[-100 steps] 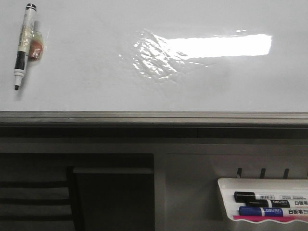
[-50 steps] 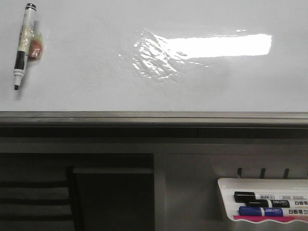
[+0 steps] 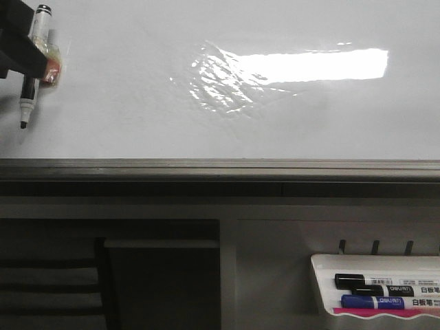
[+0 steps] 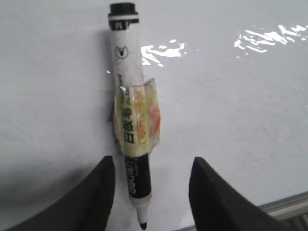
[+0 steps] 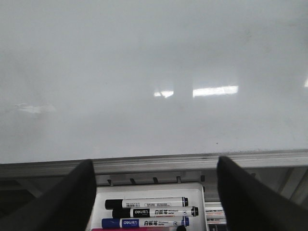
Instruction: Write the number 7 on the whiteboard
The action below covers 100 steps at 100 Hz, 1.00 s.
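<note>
Now my left tool (image 4: 151, 192) has come in at the far left, open astride the marker (image 4: 129, 120), whose long axis runs near-far; no 7 on the whiteboard (image 3: 240, 130) yet.

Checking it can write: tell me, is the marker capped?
Uncapped: the marker shows its bare nib, lying between the open left gripper fingers.

Tray (image 3: 323, 282) of capped markers (image 3: 375, 280)
</note>
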Motion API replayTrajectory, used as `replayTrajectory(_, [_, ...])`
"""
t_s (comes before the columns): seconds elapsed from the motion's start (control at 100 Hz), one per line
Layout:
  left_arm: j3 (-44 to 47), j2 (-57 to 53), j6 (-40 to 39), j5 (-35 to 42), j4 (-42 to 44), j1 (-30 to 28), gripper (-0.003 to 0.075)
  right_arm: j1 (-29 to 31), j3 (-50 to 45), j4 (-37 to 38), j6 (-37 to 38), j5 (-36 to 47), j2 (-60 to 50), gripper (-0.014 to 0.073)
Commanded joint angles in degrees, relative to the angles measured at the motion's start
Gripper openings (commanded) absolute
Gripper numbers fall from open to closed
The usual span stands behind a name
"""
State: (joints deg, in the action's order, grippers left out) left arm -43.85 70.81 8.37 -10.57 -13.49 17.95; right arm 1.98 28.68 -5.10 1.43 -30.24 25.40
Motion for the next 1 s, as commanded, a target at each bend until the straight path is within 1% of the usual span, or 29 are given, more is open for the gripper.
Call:
replayTrajectory(0.0, [-3.33, 1.61, 0.01, 3.52, -0.72, 0.53, 0.0312, 0.24, 1.73, 0.00, -0.30, 4.77, 0.91, 0.0475])
replayTrajectory(0.19, [-4.04, 5.34, 0.01, 4.48, -0.44, 0.53, 0.0312, 0.24, 1.73, 0.11, -0.30, 4.66, 0.91, 0.0475])
replayTrajectory(0.55, [-4.04, 7.62, 0.01, 5.17, -0.31, 0.53, 0.0305, 0.24, 1.73, 0.11, -0.30, 4.66, 0.91, 0.0475])
replayTrajectory(0.63, [-4.04, 7.62, 0.01, 4.80, -0.31, 0.53, 0.0255, 0.24, 1.73, 0.11, -0.30, 4.66, 0.91, 0.0475])
replayTrajectory(0.75, [-4.04, 7.62, 0.01, 3.85, -0.31, 0.53, 0.0132, 0.24, 1.73, 0.11, -0.30, 4.66, 0.91, 0.0475])
replayTrajectory(0.9, [-4.04, 6.83, 0.01, 1.86, -0.31, 0.53, 0.0008, 0.24, 1.73, 0.22, -0.42, 4.66, 0.91, 0.0475])
replayTrajectory(0.96, [-4.04, 6.22, 0.01, 0.39, -0.22, 0.53, -0.0020, 0.24, 1.73, 1.45, -0.42, 4.66, 0.91, 0.0475])
replayTrajectory(0.99, [-4.04, 5.61, 0.11, -0.43, -0.18, 0.53, -0.0020, 0.24, 1.73, 2.22, -0.42, 4.41, 0.91, 0.0475])
